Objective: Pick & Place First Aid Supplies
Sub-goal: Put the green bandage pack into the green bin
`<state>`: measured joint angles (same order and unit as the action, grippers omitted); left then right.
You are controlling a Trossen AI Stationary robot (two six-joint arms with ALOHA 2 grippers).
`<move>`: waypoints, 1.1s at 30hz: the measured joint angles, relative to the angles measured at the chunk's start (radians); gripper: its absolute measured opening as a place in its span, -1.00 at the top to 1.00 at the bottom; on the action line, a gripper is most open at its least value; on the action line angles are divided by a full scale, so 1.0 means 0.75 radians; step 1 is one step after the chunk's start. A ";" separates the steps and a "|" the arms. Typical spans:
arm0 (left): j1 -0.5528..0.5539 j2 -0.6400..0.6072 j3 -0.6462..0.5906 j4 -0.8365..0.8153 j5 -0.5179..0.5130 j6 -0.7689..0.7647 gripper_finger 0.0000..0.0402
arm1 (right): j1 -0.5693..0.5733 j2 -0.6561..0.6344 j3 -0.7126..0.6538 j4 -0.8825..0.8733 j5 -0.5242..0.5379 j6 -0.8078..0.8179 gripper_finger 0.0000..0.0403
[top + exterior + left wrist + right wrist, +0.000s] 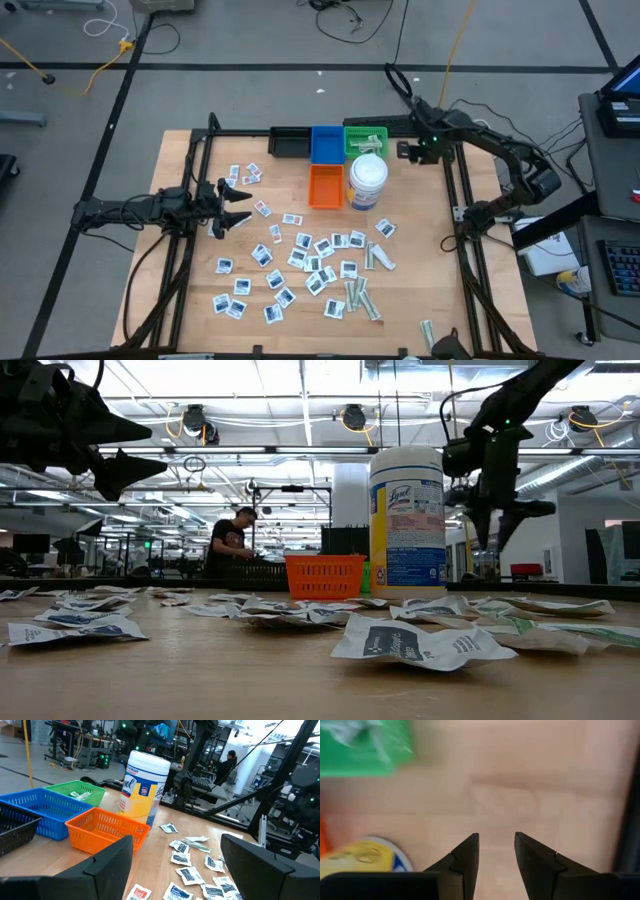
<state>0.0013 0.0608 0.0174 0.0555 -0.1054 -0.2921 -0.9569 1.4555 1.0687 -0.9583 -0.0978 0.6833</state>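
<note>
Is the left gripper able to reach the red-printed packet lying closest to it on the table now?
Probably yes. The left gripper is open and the red-printed packet lies just beside it on bare wood, with nothing between them.

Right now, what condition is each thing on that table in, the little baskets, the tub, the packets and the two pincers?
Left pincer: open, empty, above the table's left side.
Right pincer: open, empty, beside the green basket.
Green basket: holds wrapped strips.
Blue basket: empty.
Orange basket: empty.
Black basket: contents unclear.
Wipes tub: upright, lid closed.
Packets: scattered flat on the table.
Strips: lying loose.
</note>
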 joint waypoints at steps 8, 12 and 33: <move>0.000 0.000 0.000 0.000 0.000 0.000 -0.52 | 0.196 -0.102 -0.169 -0.004 0.035 0.208 0.41; 0.000 0.000 0.000 0.001 0.000 0.000 -0.52 | 0.337 -0.191 -0.263 0.000 0.049 0.354 0.41; 0.000 0.000 0.000 0.000 0.000 0.000 -0.52 | 1.345 -0.314 -0.371 -0.020 0.056 1.018 0.41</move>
<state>0.0013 0.0606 0.0175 0.0555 -0.1051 -0.2920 0.0514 1.2201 0.7902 -0.9734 -0.0555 1.4466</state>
